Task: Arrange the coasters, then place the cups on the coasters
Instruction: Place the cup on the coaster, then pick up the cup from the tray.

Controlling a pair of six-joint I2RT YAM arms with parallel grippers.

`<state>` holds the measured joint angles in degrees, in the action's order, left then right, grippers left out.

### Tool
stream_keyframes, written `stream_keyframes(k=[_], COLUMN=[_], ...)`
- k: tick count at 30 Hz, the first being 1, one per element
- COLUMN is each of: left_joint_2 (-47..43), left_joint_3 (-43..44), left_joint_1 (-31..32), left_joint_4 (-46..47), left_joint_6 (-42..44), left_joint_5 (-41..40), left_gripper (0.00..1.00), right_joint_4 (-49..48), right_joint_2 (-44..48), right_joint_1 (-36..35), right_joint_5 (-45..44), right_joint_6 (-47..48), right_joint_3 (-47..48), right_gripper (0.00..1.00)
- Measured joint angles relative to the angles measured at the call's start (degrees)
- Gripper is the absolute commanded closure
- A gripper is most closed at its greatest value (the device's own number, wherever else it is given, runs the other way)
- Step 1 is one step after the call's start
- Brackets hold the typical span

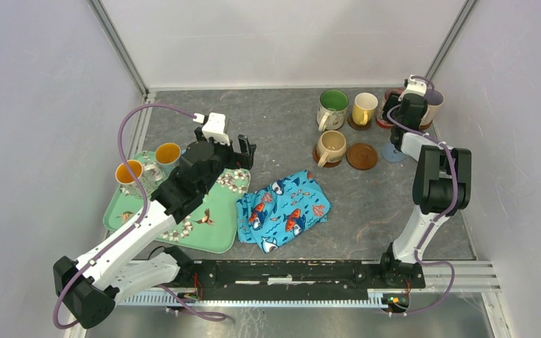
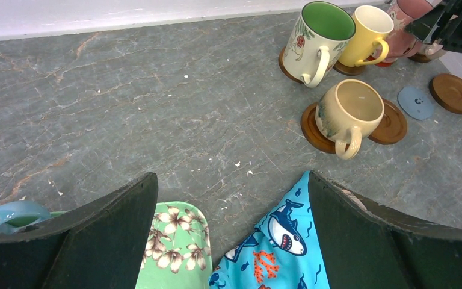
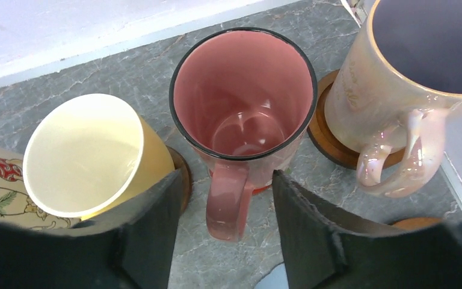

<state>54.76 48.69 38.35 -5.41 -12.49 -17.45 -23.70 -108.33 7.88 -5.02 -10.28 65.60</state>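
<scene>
My right gripper (image 3: 226,177) is open, its fingers on either side of the pink cup's handle (image 3: 225,208) with a gap on each side. The pink cup (image 3: 243,90) stands upright on a red coaster (image 3: 263,189). Left of it is a yellow cup (image 3: 81,150), right of it a lilac-lined cup (image 3: 397,84) on a brown coaster (image 3: 325,141). A green-lined cup (image 1: 333,107) and a beige cup (image 1: 332,146) stand on coasters too. Two brown coasters (image 1: 362,156) and a blue-grey coaster (image 1: 393,153) lie bare. My left gripper (image 2: 231,176) is open and holds nothing.
A green floral tray (image 1: 215,225) at the left carries two orange-lined cups (image 1: 168,153), one of them light blue outside (image 2: 9,215). A blue fish-print cloth (image 1: 285,208) lies crumpled mid-table. Walls close in the back and right sides near the row of cups.
</scene>
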Motion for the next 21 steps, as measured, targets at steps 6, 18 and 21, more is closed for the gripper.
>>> stream_keyframes(k=[6,18,21], left_joint_2=[0.2,2.4,2.4], left_joint_3=[0.0,1.0,1.8], left_joint_1=[0.0,0.0,0.0], left_joint_4=[-0.1,-3.8,-5.4], left_joint_6=[0.0,-0.9,-2.6], left_joint_5=[0.0,-1.3,-3.7], left_gripper=[0.00,0.00,0.00], right_joint_4=[8.0,28.7,32.2], right_joint_2=[0.8,10.9,14.4], right_joint_1=[0.0,-0.4,-0.7], right_joint_5=[-1.7,-7.5,-8.8], right_joint_6=[-1.0,-7.4,-9.9], right_joint_3=[3.7,6.8,4.5], right_gripper=[0.12,0.02,0.02])
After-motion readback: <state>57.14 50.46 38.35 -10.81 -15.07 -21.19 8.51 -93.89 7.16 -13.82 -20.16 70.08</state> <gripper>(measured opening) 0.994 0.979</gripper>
